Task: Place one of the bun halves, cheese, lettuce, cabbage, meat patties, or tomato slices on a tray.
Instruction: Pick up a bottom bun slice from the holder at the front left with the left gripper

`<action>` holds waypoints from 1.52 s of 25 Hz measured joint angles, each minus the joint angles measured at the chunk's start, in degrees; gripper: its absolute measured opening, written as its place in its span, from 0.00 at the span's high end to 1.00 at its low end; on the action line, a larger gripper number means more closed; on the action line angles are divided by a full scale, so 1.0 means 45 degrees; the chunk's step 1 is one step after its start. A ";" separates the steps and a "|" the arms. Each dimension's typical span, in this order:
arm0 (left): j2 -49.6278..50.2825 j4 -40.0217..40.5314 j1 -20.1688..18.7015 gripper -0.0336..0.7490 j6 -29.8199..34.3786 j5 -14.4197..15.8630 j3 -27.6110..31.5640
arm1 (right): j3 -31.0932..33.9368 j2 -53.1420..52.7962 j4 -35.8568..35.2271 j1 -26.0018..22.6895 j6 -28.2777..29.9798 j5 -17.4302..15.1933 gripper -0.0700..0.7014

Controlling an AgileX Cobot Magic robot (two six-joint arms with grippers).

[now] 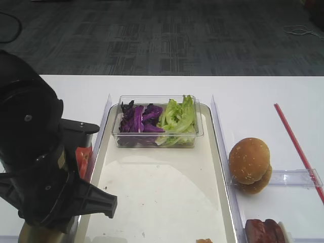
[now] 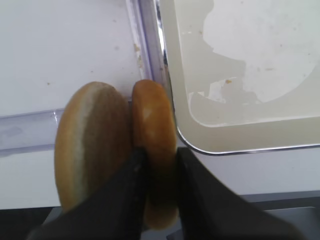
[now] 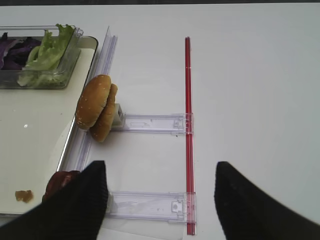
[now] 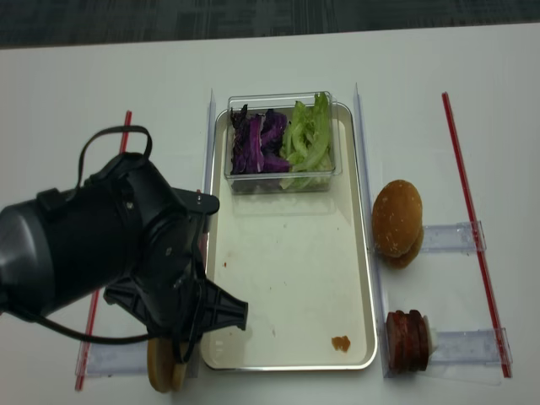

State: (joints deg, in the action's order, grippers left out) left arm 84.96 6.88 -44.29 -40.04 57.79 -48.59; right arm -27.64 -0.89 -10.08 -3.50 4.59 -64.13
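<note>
Exterior high view: only the big black left arm at lower left of the frame, fingers hidden behind it. In the middle, the large cream-white rectangular tray with silvery rim [image 1: 212, 152], carrying one small clear plastic tub [image 1: 157, 121] at its upper end. Inside the tub, one heap of dark purple shredded cabbage [image 1: 140, 119] and one bunch of frilly light-green lettuce [image 1: 178, 117]. At right, two domed golden-brown sesame bun tops [image 1: 249, 163], stacked on edge; lower right, dark reddish-brown meat patties [image 1: 264, 230], number not clear here. A bit of bright-red tomato slices [image 1: 83, 159] just beside the tray's left rim.

Right wrist view: right gripper [image 3: 159, 200] with both black fingers spread wide, holding nothing, above the white worktop [image 3: 250, 75]. One long red strip [image 3: 188, 125] and two clear plastic holders [image 3: 150, 122] in sight.

Left wrist view: left gripper [image 2: 161, 180] with fingers [image 2: 125, 195] pinching the right one of two flat round bun halves with tan crust edge [image 2: 152, 125], both standing on edge just beside the tray's lower left corner. Best to keep the squeeze gentle, since bread probably dents easily. Then to lift straight up, away from the neighbour half that touches it, to carry over the raised rim, and to lay flat on a bare part of the tray.

Realsense exterior view: the two bun halves low at the left, under the black arm. About three or four patties at lower right, packed too tight to count surely. One small brown crumb [image 4: 340, 342] on the tray.
</note>
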 joint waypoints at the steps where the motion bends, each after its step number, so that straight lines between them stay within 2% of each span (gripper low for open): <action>1: 0.0000 0.0021 0.0000 0.74 0.0000 0.0026 -0.0024 | 0.0000 0.0000 0.0000 0.0000 0.0000 0.0000 0.30; 34: 0.0000 0.0188 0.0000 0.77 -0.0069 0.0126 -0.0024 | 0.0000 0.0000 0.0000 0.0000 0.0000 0.0000 0.30; 38: 0.0000 0.0217 0.0000 0.77 -0.0069 0.0291 -0.0302 | 0.0000 0.0000 0.0000 0.0000 0.0000 0.0000 0.30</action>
State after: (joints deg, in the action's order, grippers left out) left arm 84.96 7.86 -44.29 -40.36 59.10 -49.95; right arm -27.64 -0.89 -10.08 -3.50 4.59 -64.13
